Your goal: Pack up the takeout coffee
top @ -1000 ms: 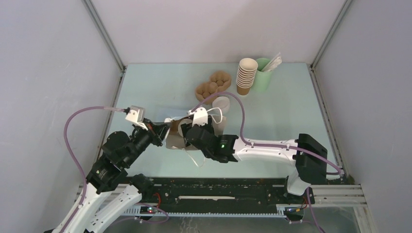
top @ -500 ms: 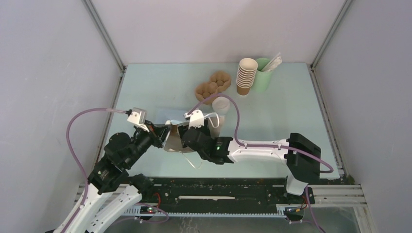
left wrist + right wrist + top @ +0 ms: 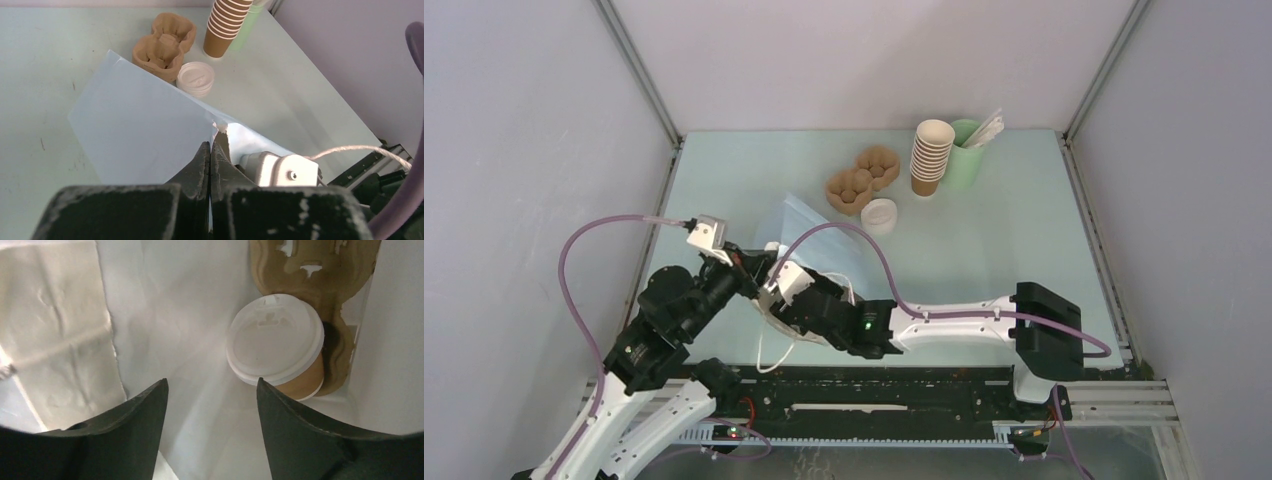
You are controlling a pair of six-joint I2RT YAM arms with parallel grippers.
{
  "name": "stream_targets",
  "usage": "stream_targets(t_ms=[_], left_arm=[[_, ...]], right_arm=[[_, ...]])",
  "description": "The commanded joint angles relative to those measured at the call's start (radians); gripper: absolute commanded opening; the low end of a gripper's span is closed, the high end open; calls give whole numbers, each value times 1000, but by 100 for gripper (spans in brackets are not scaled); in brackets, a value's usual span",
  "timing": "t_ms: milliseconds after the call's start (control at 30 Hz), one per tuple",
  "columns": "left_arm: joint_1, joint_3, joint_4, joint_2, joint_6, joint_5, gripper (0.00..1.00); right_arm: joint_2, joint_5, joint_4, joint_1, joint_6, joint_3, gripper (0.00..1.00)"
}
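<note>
In the right wrist view the takeout coffee, a brown cup with a white lid, sits in a brown pulp carrier inside the pale paper bag. My right gripper is open at the bag's mouth, short of the cup, with nothing between its fingers. The bag lies tilted on the table with its flat side facing up. My left gripper is shut on the bag's torn rim, seen from above at the near left.
Beyond the bag stand an empty pulp carrier, a low white lidded piece, a stack of lidless brown cups and a pale green cup of sticks. A bag handle loop hangs near the front rail.
The right arm has swung left and nearer, its jaws a little narrower. The bag has tipped over so its pale side now spreads toward the far carrier. The left gripper still holds the rim.
</note>
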Motion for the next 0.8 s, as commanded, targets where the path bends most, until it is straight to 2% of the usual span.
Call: stream_targets(t_ms=[0,100,233,333,400,633,767], left_arm=[[-2,27,43,13,22,48,0],[-3,29,42,18,22,53,0],[-5,41,41,30,20,55,0],[-7,51,33,38,14,48,0],[-8,52,27,40,9,41,0],[-8,43,25,33,-1,33,0],[-9,45,22,29,-21,-28,0]], right_arm=[[-10,-63,-3,-29,-121,8,77],[0,-109,7,-52,-165,8,82],[33,-115,51,-78,-251,8,84],[56,-56,76,-84,-307,8,81],[63,-37,79,-85,-330,8,72],[85,-122,68,-79,-422,7,70],[62,-189,90,-78,-493,-18,68]])
